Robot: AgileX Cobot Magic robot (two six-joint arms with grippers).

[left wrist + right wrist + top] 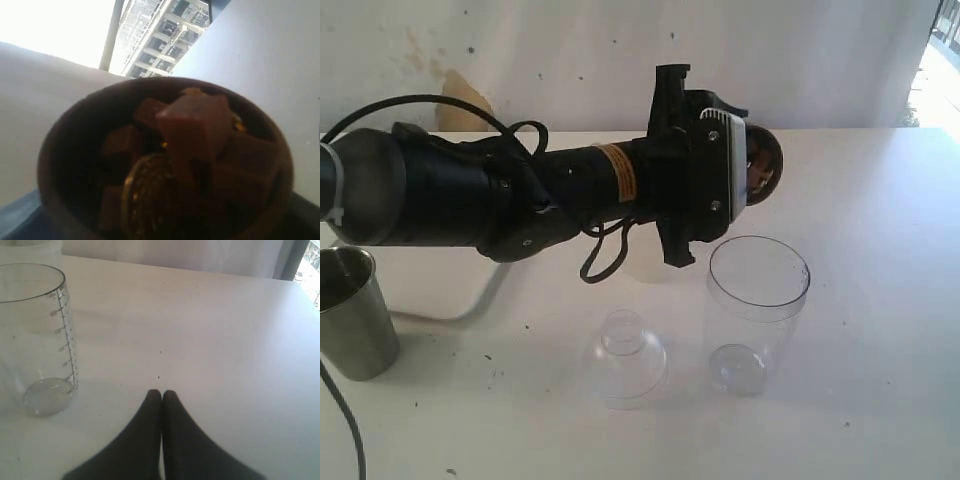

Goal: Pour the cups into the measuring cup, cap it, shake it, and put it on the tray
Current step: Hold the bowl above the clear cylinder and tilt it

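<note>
Exterior view, left to right: the steel tumbler [355,310] stood upright at the eight o'clock edge, cropped by the frame. Beside it the tray [480,300] showed one rounded corner under the left arm, which lay level, pointing toward three o'clock. The dome lid [625,355] sat at six o'clock, just beside the measuring cup [755,310], which stood upright, its long axis vertical and its mouth up. At twelve o'clock of that mouth, apart from it, the left hand [735,160] gripped the wooden cup [768,160], tipped with brown chunks [195,125] inside. Bare counter [890,300] ran on to the three o'clock edge. The right hand [161,395] was pressed shut, holding nothing, well above the counter near the measuring cup.
</note>
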